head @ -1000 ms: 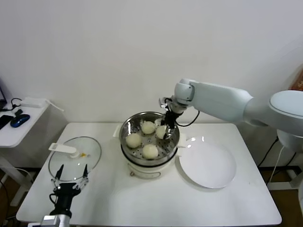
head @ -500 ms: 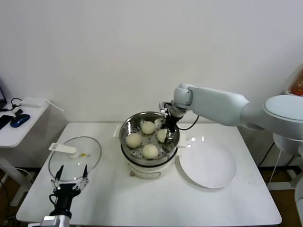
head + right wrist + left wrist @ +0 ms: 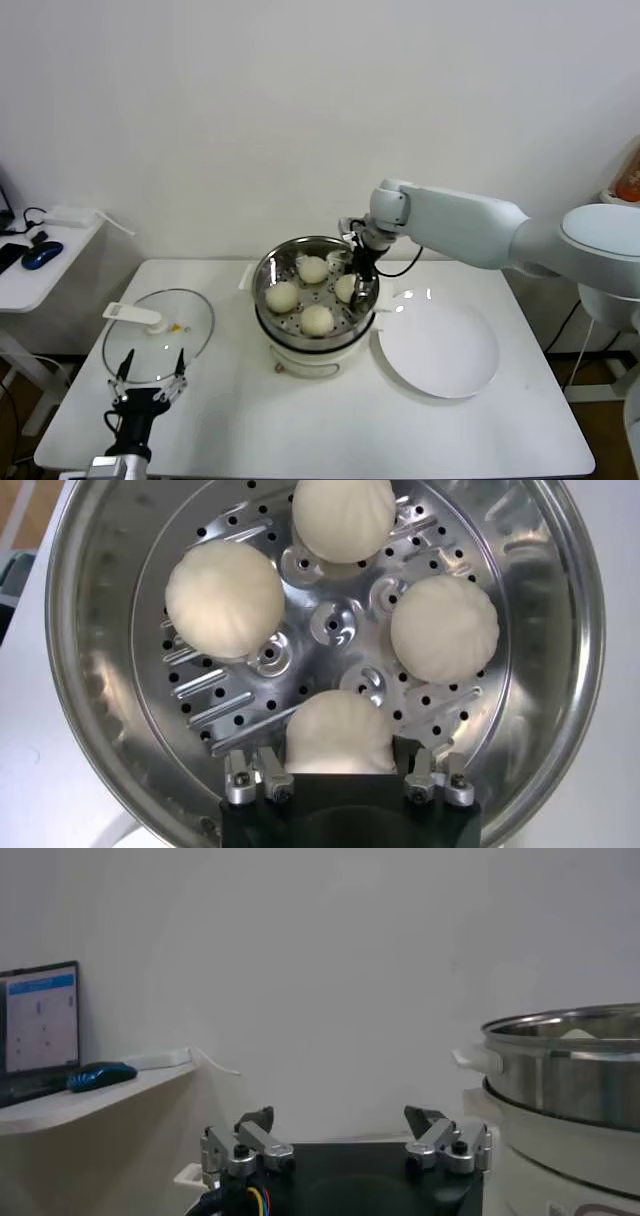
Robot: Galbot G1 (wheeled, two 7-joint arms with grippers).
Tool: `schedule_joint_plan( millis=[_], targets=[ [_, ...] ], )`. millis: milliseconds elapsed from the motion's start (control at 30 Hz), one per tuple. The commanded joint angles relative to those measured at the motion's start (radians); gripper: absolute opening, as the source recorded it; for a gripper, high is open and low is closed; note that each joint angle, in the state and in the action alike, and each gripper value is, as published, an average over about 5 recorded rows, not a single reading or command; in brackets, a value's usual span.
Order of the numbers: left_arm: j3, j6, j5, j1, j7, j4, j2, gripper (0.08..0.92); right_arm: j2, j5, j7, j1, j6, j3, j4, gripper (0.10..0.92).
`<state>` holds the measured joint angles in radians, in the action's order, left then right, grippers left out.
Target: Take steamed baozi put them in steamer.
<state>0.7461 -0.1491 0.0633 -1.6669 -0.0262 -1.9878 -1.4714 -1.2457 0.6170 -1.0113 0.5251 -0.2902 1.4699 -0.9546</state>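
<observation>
Baozi (image 3: 334, 736) number four sat between the right tool's (image 3: 338, 763) parted fingers on the steamer's (image 3: 268, 272) perforated floor, beside the other three, seemingly just set down. The left tool (image 3: 150, 379) waited open near the table's left front corner.

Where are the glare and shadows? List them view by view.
Head view: glints on the plate's far rim, right gripper inside the steamer. Right wrist view: steamer wall mirrors bright light, nearest baozi dims toward the gripper. Left wrist view: bright streak along the steamer rim, parked left gripper dark against the wall.
</observation>
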Motion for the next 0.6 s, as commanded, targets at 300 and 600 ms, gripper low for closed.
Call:
schedule_joint_plan(
  millis=[300, 600],
  targets=[
    [0.000, -0.002, -0.001, -0.003, 0.000, 0.000, 0.000, 0.823, 0.024, 0.020, 0.002, 0.042, 0.007, -0.011, -0.031, 0.821],
    [-0.005, 0.002, -0.001, 0.004, -0.001, -0.004, 0.000, 0.823, 0.161, 0.080, 0.026, 0.121, 0.009, -0.035, -0.213, 0.823]
  ],
)
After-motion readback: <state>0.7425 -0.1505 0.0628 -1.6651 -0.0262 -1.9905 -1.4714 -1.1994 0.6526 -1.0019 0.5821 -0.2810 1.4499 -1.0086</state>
